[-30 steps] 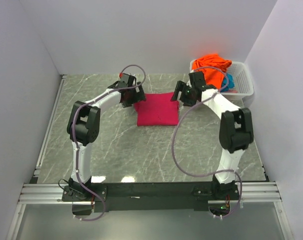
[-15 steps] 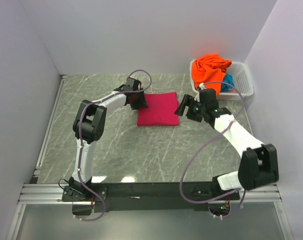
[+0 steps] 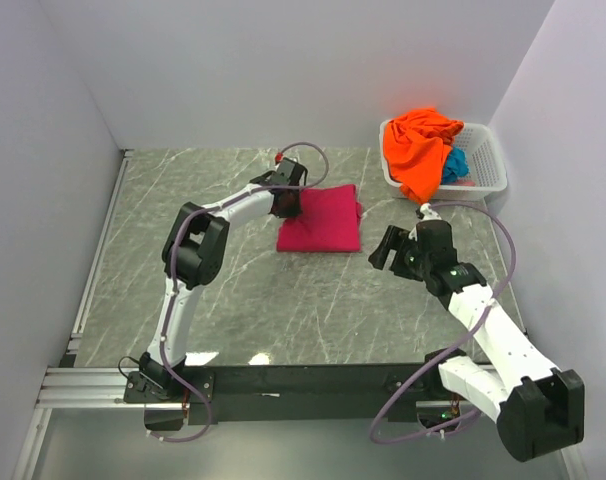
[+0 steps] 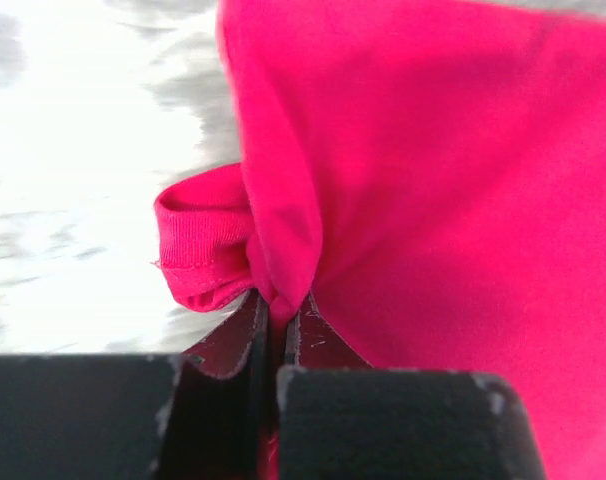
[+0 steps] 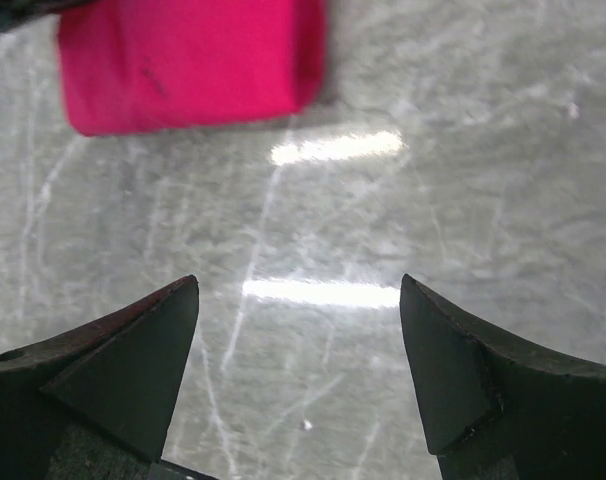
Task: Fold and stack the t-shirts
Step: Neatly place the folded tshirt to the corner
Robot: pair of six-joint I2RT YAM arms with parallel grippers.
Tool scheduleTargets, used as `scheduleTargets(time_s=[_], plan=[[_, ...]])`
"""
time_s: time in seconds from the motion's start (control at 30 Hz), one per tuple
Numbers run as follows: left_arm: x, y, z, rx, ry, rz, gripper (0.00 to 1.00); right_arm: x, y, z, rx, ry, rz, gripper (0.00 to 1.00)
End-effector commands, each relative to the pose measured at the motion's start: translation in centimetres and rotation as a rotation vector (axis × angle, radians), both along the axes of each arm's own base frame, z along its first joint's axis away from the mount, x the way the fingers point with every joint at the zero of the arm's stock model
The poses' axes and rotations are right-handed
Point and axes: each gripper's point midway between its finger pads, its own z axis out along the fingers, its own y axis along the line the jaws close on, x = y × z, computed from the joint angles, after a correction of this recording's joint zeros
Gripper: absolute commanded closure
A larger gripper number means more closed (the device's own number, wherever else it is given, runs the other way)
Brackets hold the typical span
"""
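At top-view centre | left gripper (image 3: 287, 203) pinches pink t-shirt (image 3: 323, 222) left edge | right gripper (image 3: 388, 252) spread, lower right, apart

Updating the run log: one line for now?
left pincer: shut on magenta t-shirt | right pincer: open, empty | orange t-shirt: in white basket

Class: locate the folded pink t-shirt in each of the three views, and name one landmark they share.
Top external: pink t-shirt just above picture centre.
Left wrist: fills the centre and right, its edge pinched in the left tool.
Right wrist: top left.
Shared landmark: grey marble table.
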Motion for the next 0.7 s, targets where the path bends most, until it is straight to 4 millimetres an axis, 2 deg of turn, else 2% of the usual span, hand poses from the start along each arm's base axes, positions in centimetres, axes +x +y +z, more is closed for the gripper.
scheduleTargets(time_s=[0.0,0.07,0.1,0.2,0.27,0.3,0.37,0.43,0.47,0.5,0.57,0.67], plan=[[0.4,5.8,3.2,0.252,-0.085,0.006,0.99,-0.6,-1.3,-0.3,-0.064,-0.021,-0.017,0.12],[0.7,7.6,4.8,0.315,-0.119,0.016,0.99,-0.9,-1.5,-0.4,-0.067,-0.03,-0.017,0.12],[1.2,9.6,5.4,0.383,-0.135,0.031,0.99,-0.9,-1.5,-0.4,-0.072,-0.033,-0.012,0.12],[2.1,13.7,6.9,0.487,-0.162,0.047,0.99,-0.9,-1.7,-0.3,-0.079,-0.042,-0.023,0.12],[2.7,15.7,7.5,0.531,-0.17,0.063,0.99,-0.9,-2.0,-0.3,-0.083,-0.047,-0.037,0.12],[3.2,17.9,7.9,0.588,-0.17,0.088,0.99,-0.9,-2.1,-0.5,-0.086,-0.049,-0.049,0.12],[3.9,21.1,7.9,0.659,-0.164,0.14,0.99,-0.9,-2.1,-0.5,-0.076,-0.051,-0.058,0.12],[4.6,23.5,8.6,0.723,-0.172,0.174,0.99,-1.0,-2.1,-0.6,-0.074,-0.041,-0.062,0.13],[4.9,24.4,8.2,0.738,-0.16,0.183,0.99,-0.9,-2.1,-0.5,-0.074,-0.042,-0.064,0.13],[5.3,26.4,8.3,0.743,-0.15,0.223,0.99,-1.0,-2.2,-0.3,-0.08,-0.035,-0.068,0.12],[6.3,29.2,8.8,0.768,-0.147,0.25,0.99,-0.9,-2.4,0.0,-0.094,-0.035,-0.071,0.12],[7.4,32.4,9.9,0.801,-0.173,0.296,0.99,-1.0,-2.7,0.5,-0.101,-0.038,-0.076,0.12]])
